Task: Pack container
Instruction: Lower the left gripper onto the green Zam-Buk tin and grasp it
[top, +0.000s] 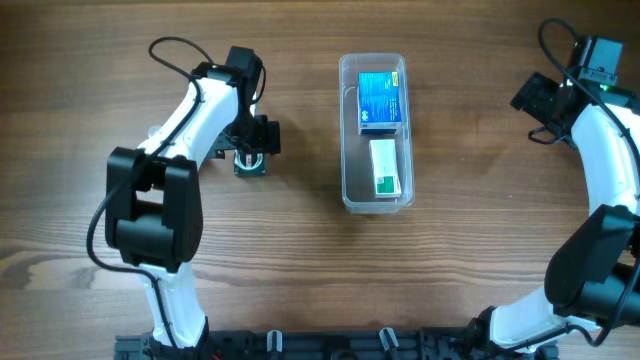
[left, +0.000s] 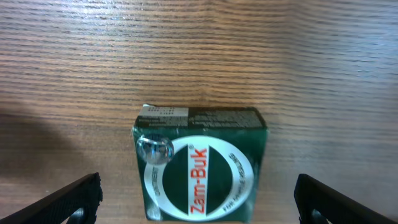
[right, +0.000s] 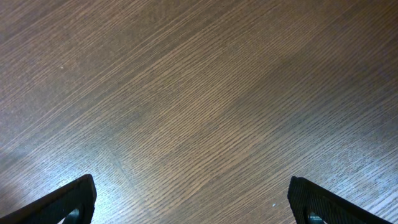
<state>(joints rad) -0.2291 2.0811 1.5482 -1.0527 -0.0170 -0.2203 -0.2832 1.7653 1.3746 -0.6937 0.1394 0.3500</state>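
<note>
**Overhead view:** fixed above and looking straight down on the whole table (top: 300, 290), with the container (top: 344, 140) near the middle of the frame. **Left wrist view:** close and steeply downward onto a green box (left: 199, 168), the same box that the overhead view shows to the left of the container. **Right wrist view:** close over bare tabletop on the side right of the container; the exact patch cannot be matched overhead.

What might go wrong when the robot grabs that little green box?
The left end effector is open over the green box; a crooked squeeze might tip it. The container already holds a blue box and a white box, so the green one might catch on them or the rim.
</note>
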